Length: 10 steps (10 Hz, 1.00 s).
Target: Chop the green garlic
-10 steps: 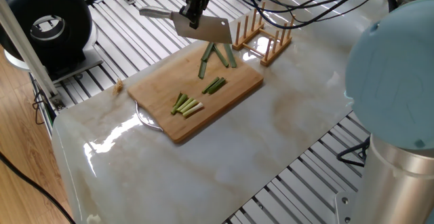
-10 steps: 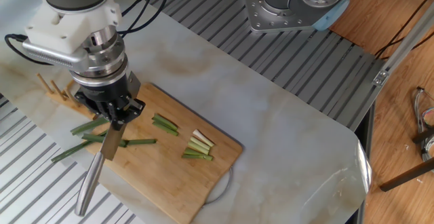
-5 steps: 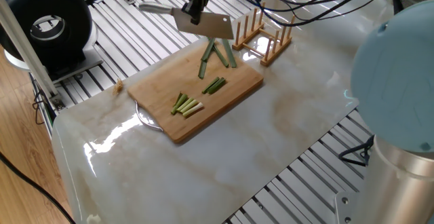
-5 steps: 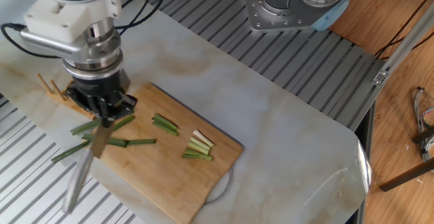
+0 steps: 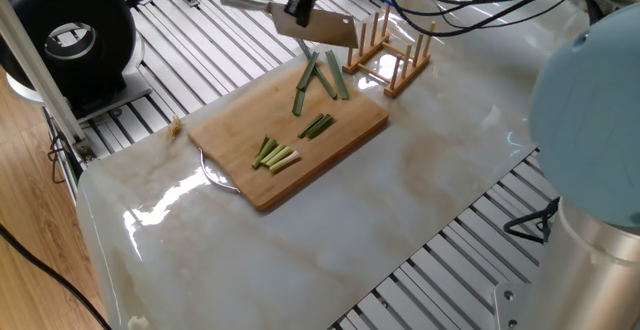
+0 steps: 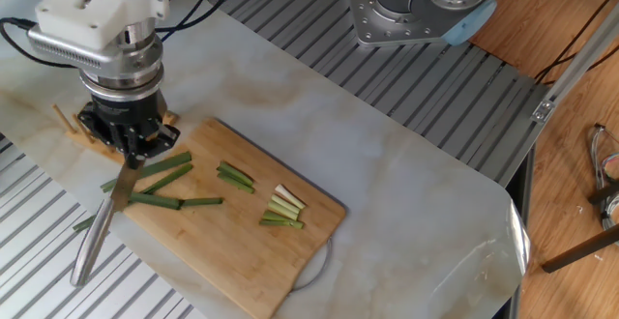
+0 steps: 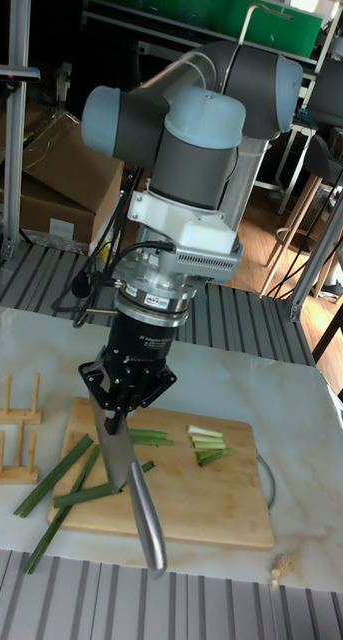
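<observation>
A cleaver (image 6: 106, 224) is held clamped in the closed gripper (image 6: 128, 155) above the long green garlic (image 6: 155, 176) stalks at the left end of the cutting board (image 6: 253, 261), with shorter cut pieces lying further right.

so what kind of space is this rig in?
Looks like a robotics lab, not a kitchen: the cutting board sits on a marble-look sheet over aluminium rails, with cardboard boxes behind.
</observation>
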{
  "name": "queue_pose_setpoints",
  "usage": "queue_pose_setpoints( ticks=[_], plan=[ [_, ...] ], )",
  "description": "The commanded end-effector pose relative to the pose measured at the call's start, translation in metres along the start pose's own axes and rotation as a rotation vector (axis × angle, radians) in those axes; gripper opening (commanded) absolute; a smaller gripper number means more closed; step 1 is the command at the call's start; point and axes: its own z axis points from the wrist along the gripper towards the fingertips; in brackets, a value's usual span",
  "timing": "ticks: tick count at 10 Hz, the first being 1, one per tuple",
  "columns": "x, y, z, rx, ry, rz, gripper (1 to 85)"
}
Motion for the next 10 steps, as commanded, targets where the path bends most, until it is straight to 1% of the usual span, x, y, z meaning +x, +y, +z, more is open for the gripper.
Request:
queue_pose_setpoints(
  ticks=[1,2,3,4,5,6,7,8,10],
  plan=[
    [0.007,-0.001,0.001,-0.007,0.028,-0.01,1.3],
    [0.011,-0.009,0.0,0.033,0.054,-0.053,1.3],
    [0.011,-0.015,-0.003,0.061,0.07,-0.084,1.3],
    [0.014,-0.017,-0.004,0.074,0.099,-0.104,1.3],
    [0.01,-0.012,-0.002,0.05,0.101,-0.115,1.3],
    [0.002,-0.006,0.001,0.027,0.086,-0.104,1.3],
    [-0.005,-0.004,0.0,0.023,0.078,-0.09,1.3],
    [-0.008,-0.004,-0.001,0.032,0.083,-0.084,1.3],
    [-0.011,-0.001,-0.001,0.026,0.081,-0.078,1.3]
  ],
)
